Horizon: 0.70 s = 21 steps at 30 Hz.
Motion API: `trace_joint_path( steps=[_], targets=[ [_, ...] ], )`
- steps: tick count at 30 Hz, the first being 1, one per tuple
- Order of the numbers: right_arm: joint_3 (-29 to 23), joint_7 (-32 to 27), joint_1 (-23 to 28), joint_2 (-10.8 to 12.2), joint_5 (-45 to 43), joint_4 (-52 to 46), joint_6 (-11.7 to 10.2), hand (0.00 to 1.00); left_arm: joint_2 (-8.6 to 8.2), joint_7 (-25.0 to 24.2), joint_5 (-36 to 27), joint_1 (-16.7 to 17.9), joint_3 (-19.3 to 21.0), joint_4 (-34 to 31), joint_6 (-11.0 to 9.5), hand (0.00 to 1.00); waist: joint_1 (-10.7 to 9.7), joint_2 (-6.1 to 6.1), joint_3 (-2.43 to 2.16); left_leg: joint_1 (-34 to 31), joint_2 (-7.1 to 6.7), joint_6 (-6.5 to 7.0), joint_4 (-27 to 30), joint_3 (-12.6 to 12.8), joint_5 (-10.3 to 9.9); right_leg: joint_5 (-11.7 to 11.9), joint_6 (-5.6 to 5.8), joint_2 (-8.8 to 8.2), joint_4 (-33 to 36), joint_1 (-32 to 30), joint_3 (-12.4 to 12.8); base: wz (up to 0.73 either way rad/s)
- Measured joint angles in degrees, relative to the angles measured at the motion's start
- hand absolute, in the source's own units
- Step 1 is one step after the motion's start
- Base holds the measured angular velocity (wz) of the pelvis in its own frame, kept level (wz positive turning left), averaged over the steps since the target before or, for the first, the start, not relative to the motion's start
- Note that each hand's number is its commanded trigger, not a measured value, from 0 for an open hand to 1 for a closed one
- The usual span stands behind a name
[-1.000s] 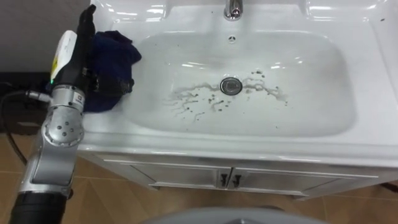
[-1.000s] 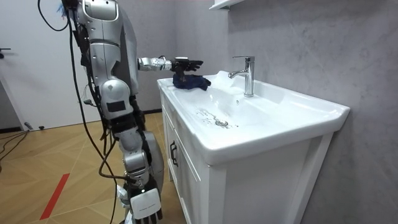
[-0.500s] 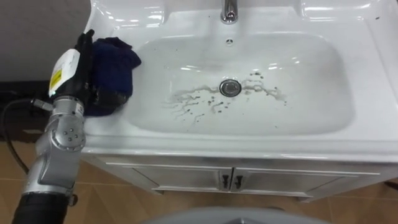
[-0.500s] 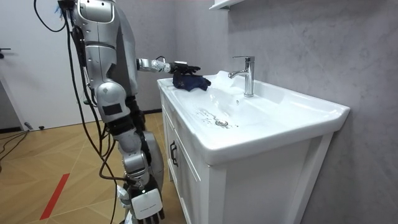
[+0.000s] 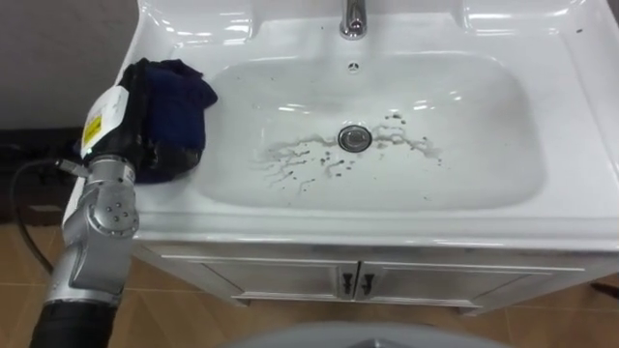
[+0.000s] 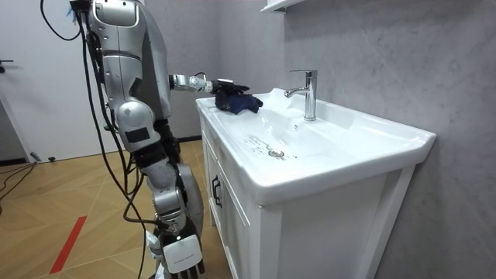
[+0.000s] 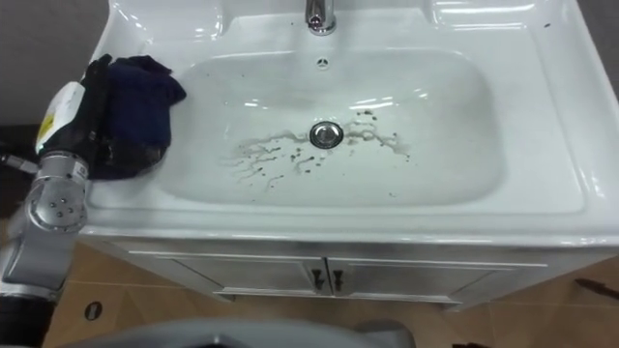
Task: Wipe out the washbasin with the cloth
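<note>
Facing white vanity surface (image 5: pixel 387 224) with wide basin (image 5: pixel 464 164) sunk in it. Finds dark blue cloth (image 5: pixel 179 101) bunched on left rim, outside the bowl, probably parked there within easy reach. Reaches in with left hand (image 5: pixel 116 121), set on cloth's near edge, likely to pick it up; not yet closed on it. Lets right hand (image 6: pixel 182 260) hang idle low beside cabinet. Needs wiping at dark specks and streaks (image 5: pixel 300 159) around drain (image 5: pixel 355 138), not yet touched.

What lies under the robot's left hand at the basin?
A dark blue cloth, bunched on the left rim of the basin. The left hand rests on it; the rim beneath the cloth is covered.
</note>
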Motion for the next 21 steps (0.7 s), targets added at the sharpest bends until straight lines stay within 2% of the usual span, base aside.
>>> trace_joint_path(
  steps=[9, 10, 12, 13, 19, 21],
  targets=[
    [0.0, 0.9, 1.2, 0.0, -3.4, -4.8, 1.6, 0.00, -2.29, -0.4, 0.0, 0.2, 0.0, 2.1, -0.1, 0.00, 1.2, -0.12, -0.08, 0.9, -0.05, -0.13, -0.9, 0.8, 0.1, 0.0, -0.04, 0.18, -0.2, 0.4, 0.7, -0.04],
    [0.0, 0.9, 1.2, 0.0, -3.4, -5.0, 1.6, 0.00, -2.33, -0.4, 0.0, 0.2, 0.0, 2.3, -0.1, 0.18, 1.2, -0.11, -0.08, 0.9, -0.05, -0.16, -0.9, 0.8, 0.1, 0.0, -0.04, 0.18, -0.2, 0.4, 0.7, 0.00],
    [0.0, 0.9, 1.5, 0.0, -3.4, -5.8, 2.0, 0.00, -2.33, -0.4, 0.0, 0.1, -0.4, 3.0, -0.2, 0.85, 1.2, -0.07, -0.12, 1.0, -0.08, -0.25, -0.8, 0.9, 0.2, 0.0, -0.04, 0.21, -0.2, 0.5, 0.7, 0.00],
    [0.0, 0.9, 1.6, 0.0, -3.4, -5.9, 2.0, 0.00, -2.34, -0.4, 0.0, 0.1, -0.4, 3.1, -0.2, 1.00, 1.2, -0.07, -0.12, 1.1, -0.11, -0.28, -0.8, 1.1, 0.2, 0.0, -0.05, 0.22, -0.2, 0.4, 0.7, -0.03],
    [-0.1, 0.9, 2.6, 0.0, -4.5, -5.8, 2.2, 0.00, -2.39, 0.0, 2.8, -0.6, -0.4, 4.9, -0.5, 1.00, 1.3, -0.09, -0.22, 2.2, -0.05, -0.38, -1.2, 1.4, 0.2, -0.3, -0.38, 0.37, -0.1, 1.1, 1.1, -0.04],
    [-0.1, 0.9, 2.6, 0.0, -5.3, -5.3, 3.3, 0.00, -2.59, 0.8, 4.0, -2.0, 0.1, 7.0, -0.6, 1.00, 1.4, -0.08, -0.30, 3.3, 0.00, -0.57, -1.8, 1.8, 0.3, -0.4, -0.53, 0.54, -0.1, 1.6, 1.6, -0.11]
  ],
)
